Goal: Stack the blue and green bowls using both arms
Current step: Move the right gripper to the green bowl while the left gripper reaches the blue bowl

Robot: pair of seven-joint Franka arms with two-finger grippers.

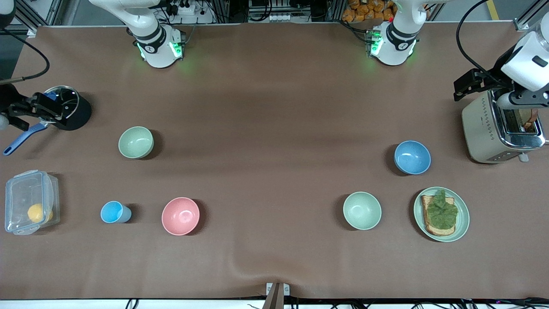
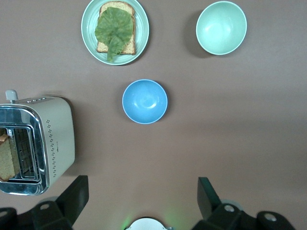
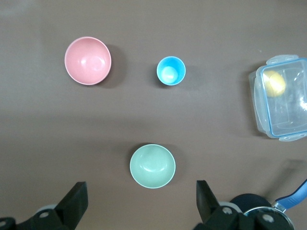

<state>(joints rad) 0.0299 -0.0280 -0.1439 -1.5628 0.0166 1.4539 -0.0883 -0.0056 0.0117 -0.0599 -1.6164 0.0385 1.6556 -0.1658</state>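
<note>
The blue bowl (image 1: 412, 157) stands upright near the toaster at the left arm's end; it also shows in the left wrist view (image 2: 145, 101). The sage-green bowl (image 1: 136, 142) stands at the right arm's end and shows in the right wrist view (image 3: 152, 166). My left gripper (image 1: 461, 88) (image 2: 142, 184) is open and empty, high over the table beside the toaster. My right gripper (image 1: 17, 116) (image 3: 141, 189) is open and empty, high beside the black pot. Neither gripper touches a bowl.
A paler mint bowl (image 1: 362, 210) and a pale-green plate (image 1: 461, 223) with toast and lettuce lie near the blue bowl. A toaster (image 1: 497, 128), a pink bowl (image 1: 180, 216), a light-blue cup (image 1: 114, 212), a clear box (image 1: 30, 201) holding a yellow thing and a black pot (image 1: 68, 107) also stand on the table.
</note>
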